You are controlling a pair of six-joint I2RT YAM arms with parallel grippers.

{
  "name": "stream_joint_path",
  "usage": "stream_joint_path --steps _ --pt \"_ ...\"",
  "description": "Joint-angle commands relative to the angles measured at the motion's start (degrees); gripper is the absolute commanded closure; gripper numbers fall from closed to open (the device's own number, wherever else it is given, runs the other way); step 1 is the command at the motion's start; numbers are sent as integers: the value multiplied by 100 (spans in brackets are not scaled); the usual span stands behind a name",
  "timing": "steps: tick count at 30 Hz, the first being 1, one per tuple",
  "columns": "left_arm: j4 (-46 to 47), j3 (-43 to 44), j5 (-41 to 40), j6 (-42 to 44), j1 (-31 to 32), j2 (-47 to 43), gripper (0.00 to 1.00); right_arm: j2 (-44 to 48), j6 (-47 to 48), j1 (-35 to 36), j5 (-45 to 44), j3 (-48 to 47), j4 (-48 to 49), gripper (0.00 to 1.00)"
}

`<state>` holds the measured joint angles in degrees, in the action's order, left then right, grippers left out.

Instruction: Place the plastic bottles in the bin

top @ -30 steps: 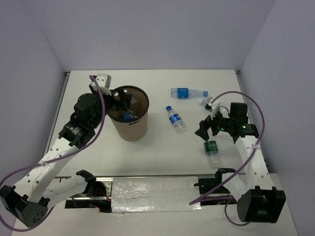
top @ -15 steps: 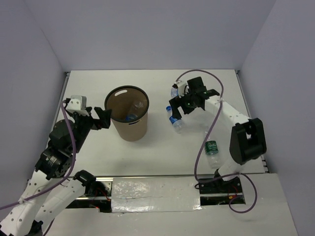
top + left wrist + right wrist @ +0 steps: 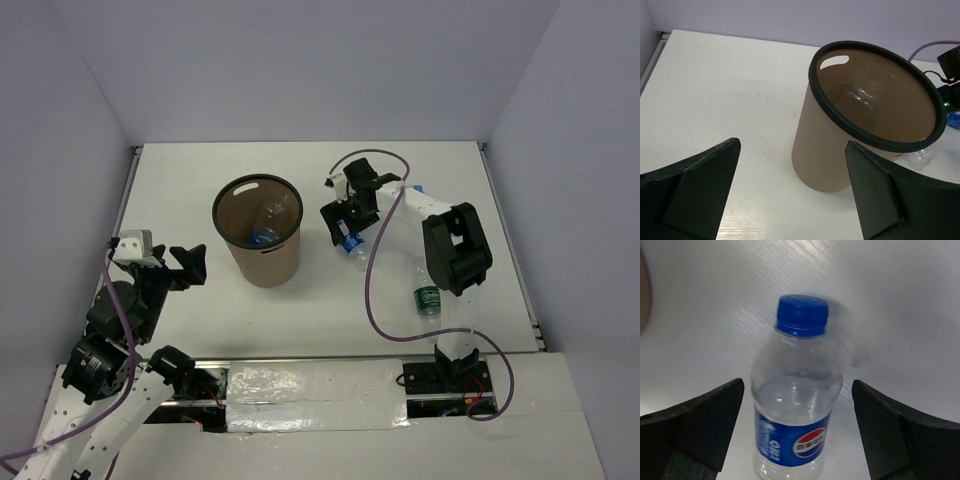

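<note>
Right jaws have swung over the Pepsi-logo bottle [image 3: 795, 405], spread; left jaws spread too.

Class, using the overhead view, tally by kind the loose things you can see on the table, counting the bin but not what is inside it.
Blue-label bottle: 2
Green-label bottle: 1
Bin: 1
Total: 4 in sight; others may be hidden.

White arm links [image 3: 425, 203], black joint housings [image 3: 455, 245], looping purple cables [image 3: 368, 290].
</note>
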<state>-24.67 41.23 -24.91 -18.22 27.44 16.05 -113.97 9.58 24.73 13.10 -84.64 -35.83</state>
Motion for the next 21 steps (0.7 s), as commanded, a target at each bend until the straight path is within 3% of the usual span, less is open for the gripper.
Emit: stream_joint_path --steps 1,5,11,14,16,21 --pt "50 43 3 -68 -63 82 0 -72 -124 32 -273 -255 -205 5" --pt "102 8 223 -68 -169 21 1 -116 -97 32 -396 -79 -134 16" --pt "93 -1 267 -85 -187 -85 0 84 78 41 -335 -44 -319 63" --pt "94 7 293 -94 -187 -50 0 802 131 14 -273 175 -266 76" --pt "94 8 328 -103 -187 -50 0 1522 175 49 -343 351 -179 82" --pt "129 -10 460 -103 -239 20 0 3002 325 58 -405 431 164 84"
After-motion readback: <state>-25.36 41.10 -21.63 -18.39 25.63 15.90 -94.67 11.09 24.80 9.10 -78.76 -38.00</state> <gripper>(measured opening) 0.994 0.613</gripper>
